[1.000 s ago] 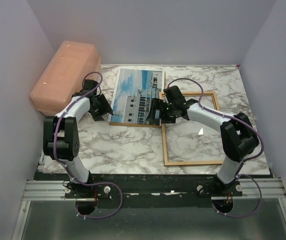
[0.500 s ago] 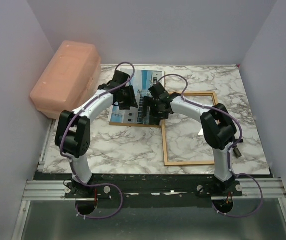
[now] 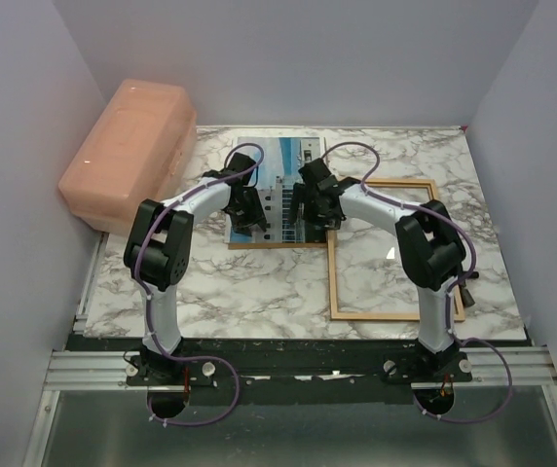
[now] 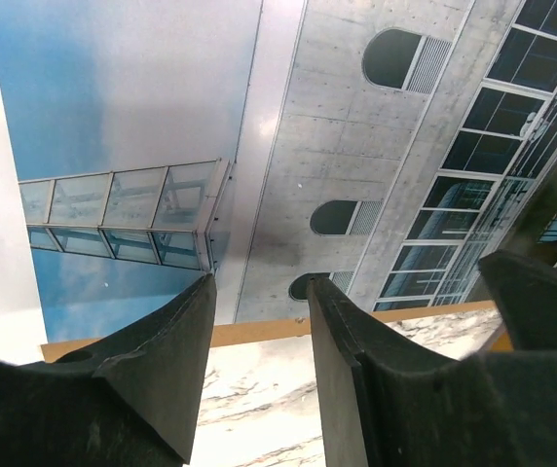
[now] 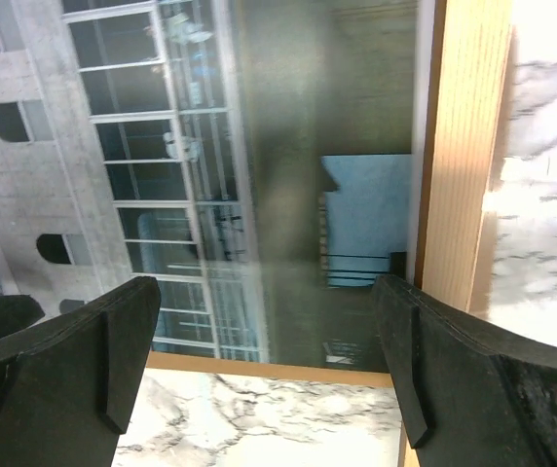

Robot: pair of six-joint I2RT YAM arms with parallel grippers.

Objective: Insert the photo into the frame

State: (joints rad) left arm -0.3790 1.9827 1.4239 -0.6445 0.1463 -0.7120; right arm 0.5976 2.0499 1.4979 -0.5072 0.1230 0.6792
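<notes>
The photo (image 3: 280, 185), a white building against blue sky, lies flat at the table's back centre on a brown backing board whose near edge (image 3: 277, 245) shows. The orange-brown frame (image 3: 334, 282) lies flat to its right, its left bar against the photo's right side. My left gripper (image 3: 250, 210) is open and empty, low over the photo's near left part; in the left wrist view (image 4: 259, 297) the photo (image 4: 162, 107) fills the top. My right gripper (image 3: 310, 211) is open and empty over the photo's near right part. The right wrist view (image 5: 264, 341) shows the photo (image 5: 201, 146) and the frame bar (image 5: 459, 146).
A pink plastic box (image 3: 128, 151) stands at the back left against the wall. White walls close the table (image 3: 240, 292) on the left, back and right. The frame's near right corner reaches near the table's right front edge.
The left gripper has moved inward and both now hang over the photo's near edge. The photo with its board has slid a little right. The frame has shifted right and turned slightly.
</notes>
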